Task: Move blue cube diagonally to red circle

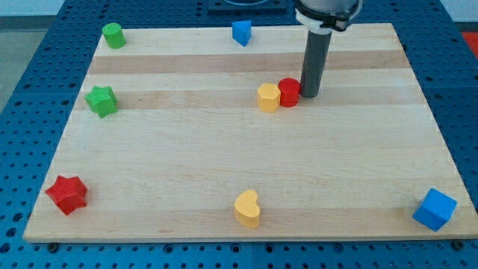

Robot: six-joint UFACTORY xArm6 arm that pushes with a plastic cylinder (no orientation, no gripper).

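Note:
The blue cube [435, 209] sits at the board's bottom right corner. The red circle [288, 92], a short red cylinder, stands near the board's middle top, touching a yellow hexagon block [268, 98] on its left. My tip [309, 95] rests on the board right beside the red circle's right side, touching it or nearly so. The tip is far from the blue cube, up and to the left of it.
A blue pentagon-like block [240, 32] lies at the top edge. A green cylinder [113, 35] is at top left, a green star [101, 101] at left, a red star [66, 194] at bottom left, a yellow heart [247, 208] at bottom middle. The wooden board [187, 164] ends near the cube.

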